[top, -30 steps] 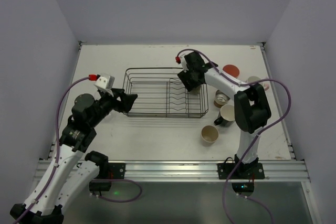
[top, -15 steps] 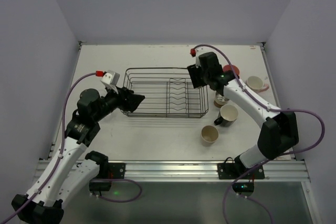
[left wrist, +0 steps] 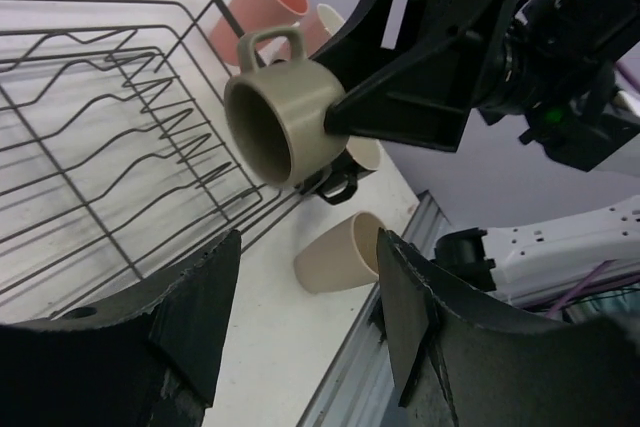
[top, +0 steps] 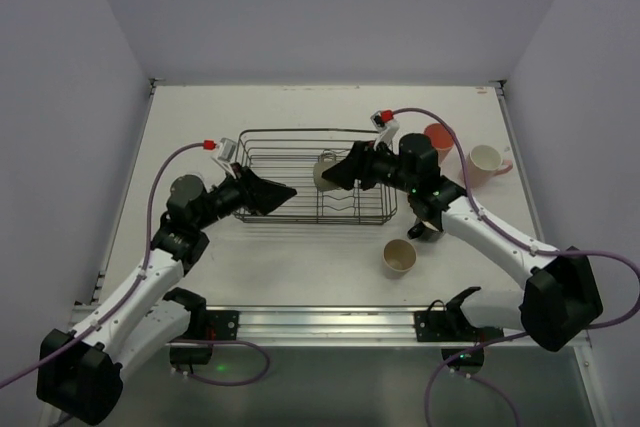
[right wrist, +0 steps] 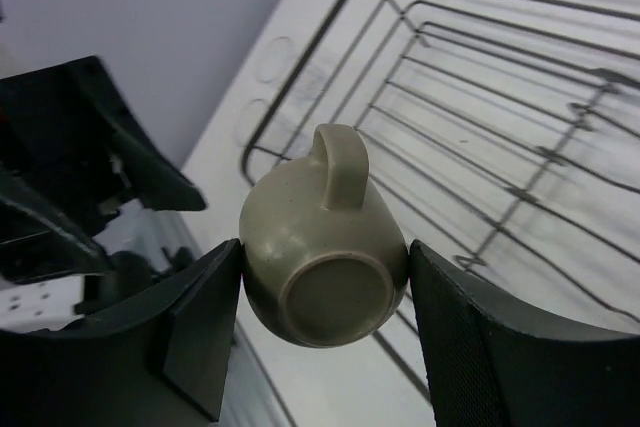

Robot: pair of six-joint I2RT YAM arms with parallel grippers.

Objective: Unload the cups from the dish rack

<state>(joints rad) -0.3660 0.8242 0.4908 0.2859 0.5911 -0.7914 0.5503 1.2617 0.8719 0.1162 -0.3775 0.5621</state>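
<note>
My right gripper [top: 335,171] is shut on the small grey-olive cup [top: 323,169] and holds it on its side above the wavy dividers of the dark wire dish rack [top: 290,209]. In the right wrist view the cup [right wrist: 325,247] shows its base, handle up, pinched between both fingers [right wrist: 205,332]. In the left wrist view its mouth [left wrist: 280,117] faces my left gripper [left wrist: 305,247], which is open and empty at the rack's near left corner [top: 272,192]. The coral-pink tumbler [top: 440,137], pale pink mug [top: 487,159], black mug [top: 428,225] and tan cup [top: 399,257] stand on the table right of the rack. The clear glass is hidden.
The rack [left wrist: 90,137] holds no other cup that I can see. The tan cup [left wrist: 340,252] lies beyond my left fingertips near the table's front rail [top: 330,319]. Grey walls close in the table on three sides.
My right gripper has swung left from the rack's right end to over the dividers, with the grey-olive cup now showing in it. My left gripper has reached right along the rack's near side.
</note>
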